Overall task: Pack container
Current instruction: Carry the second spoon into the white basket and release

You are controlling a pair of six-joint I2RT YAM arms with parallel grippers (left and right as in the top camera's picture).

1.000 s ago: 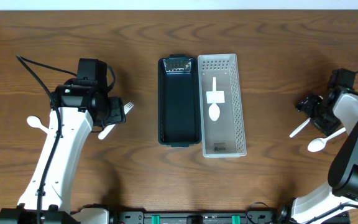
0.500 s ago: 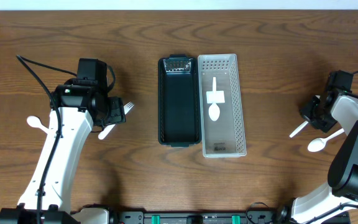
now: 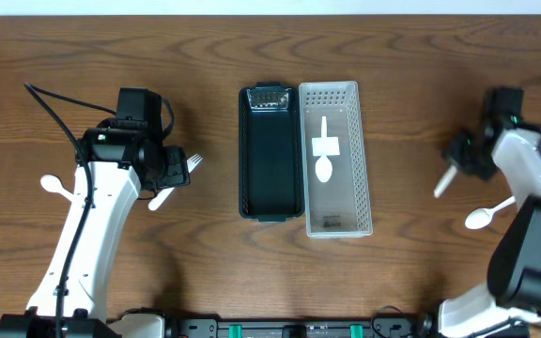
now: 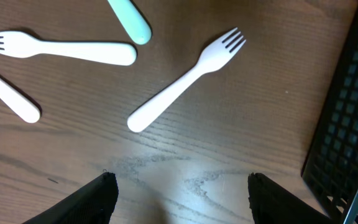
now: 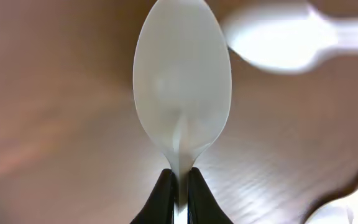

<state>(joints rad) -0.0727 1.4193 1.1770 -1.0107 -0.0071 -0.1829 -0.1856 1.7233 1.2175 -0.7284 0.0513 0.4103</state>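
Our right pincer (image 3: 461, 158), seen from overhead, is closed narrow on a white spoon (image 3: 442, 185) that slants down and to the left; we cannot tell whether its free end touches the surface (image 3: 421, 75). That arm reaches in along the right edge, well apart from the black container (image 3: 270, 141) and the white basket (image 3: 341, 202), which stand touching side by side in the middle. We count four spoons: the held one, a loose spoon (image 3: 482, 217) near it, a basket spoon (image 3: 324, 167) and a far-left spoon (image 3: 53, 185). Our left pincer (image 3: 178, 171) hangs just beside a fork (image 3: 193, 161), its arm rising from the bottom edge. At the left wrist, that pincer (image 4: 182, 199) stands wide, touching nothing. We count two forks, a near fork (image 4: 185, 84) and a far fork (image 4: 61, 50), plus one mint handle (image 4: 129, 18) and one white handle (image 4: 8, 93); the container (image 4: 347, 124) lies to the right. At the right wrist, the pincer (image 5: 179, 186) pinches the spoon's neck, its bowl (image 5: 182, 81) facing us. A blurred spoon bowl (image 5: 278, 40) lies beyond it.
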